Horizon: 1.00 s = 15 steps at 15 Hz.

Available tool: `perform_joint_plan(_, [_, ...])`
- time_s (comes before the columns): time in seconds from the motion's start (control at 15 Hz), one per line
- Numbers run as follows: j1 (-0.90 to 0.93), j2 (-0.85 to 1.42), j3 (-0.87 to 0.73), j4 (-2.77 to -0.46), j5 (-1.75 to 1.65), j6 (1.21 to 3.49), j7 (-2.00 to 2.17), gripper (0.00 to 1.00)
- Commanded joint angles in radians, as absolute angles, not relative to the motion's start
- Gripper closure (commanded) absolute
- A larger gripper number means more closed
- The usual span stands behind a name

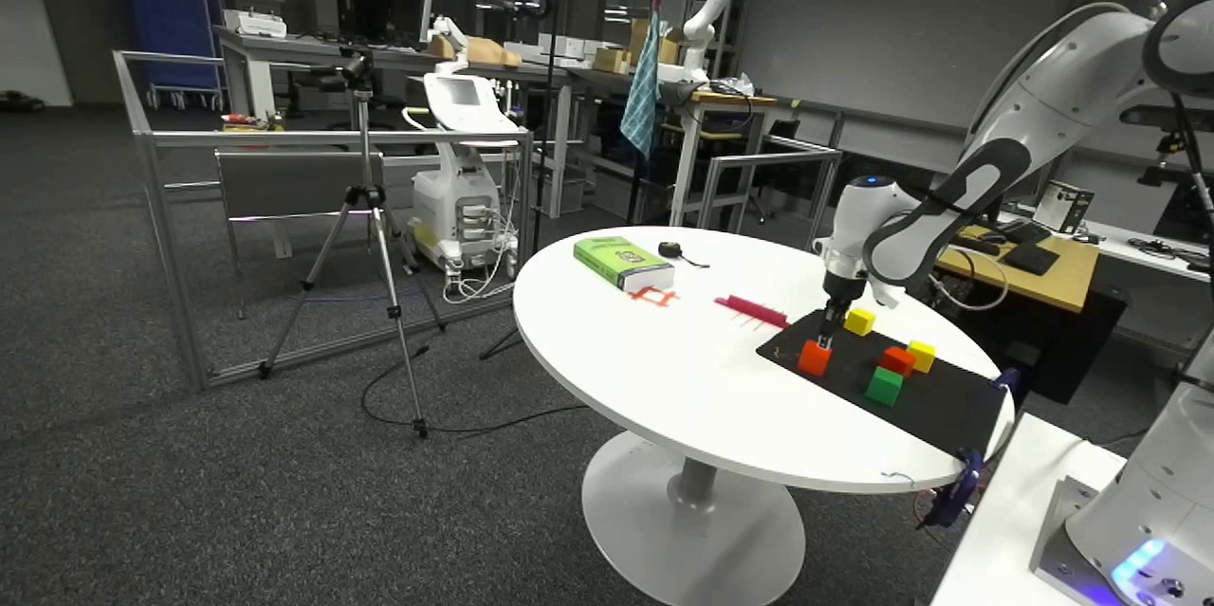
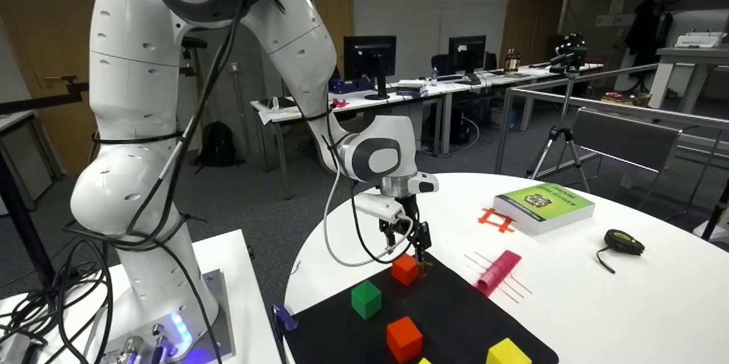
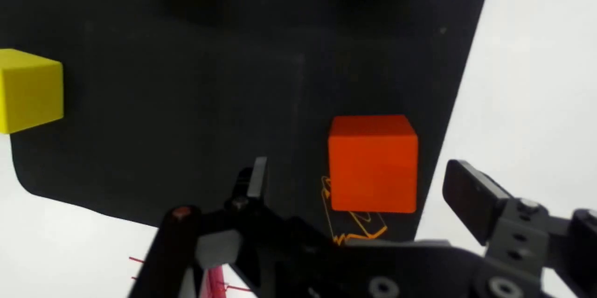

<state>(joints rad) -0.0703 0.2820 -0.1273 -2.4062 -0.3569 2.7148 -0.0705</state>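
I judge the reach nearly done, hand spread and empty near a red cube, nothing gripped yet.

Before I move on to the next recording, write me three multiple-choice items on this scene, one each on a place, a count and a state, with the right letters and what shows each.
1. Where does the green cube stand?
A) On the book
B) On the mat
C) On the floor

2. How many yellow cubes are in the scene?
A) None
B) Four
C) Two

3. How does the claw stand?
A) Open, gripping no cube
B) Shut, gripping nothing
C) Shut on the green cube

Right letters:
1: B, since both exterior views show it resting on the black surface.
2: C, since an exterior view shows two of that colour.
3: A, since the wrist view shows it wide open, with gaps either side of the red cube.
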Motion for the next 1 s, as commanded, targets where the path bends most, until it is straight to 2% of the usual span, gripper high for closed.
perform_joint_plan(0.0, [-0.018, 0.374, -0.184, -2.337, -0.437, 2.741, 0.027, 0.0])
perform_joint_plan(0.6, [0.047, 0.429, -0.198, -2.309, -0.403, 2.739, 0.172, 0.0])
perform_joint_plan(0.73, [0.046, 0.433, -0.198, -2.3, -0.396, 2.732, 0.168, 0.26])
perform_joint_plan(0.93, [0.032, 0.438, -0.192, -2.284, -0.381, 2.723, 0.146, 0.47])
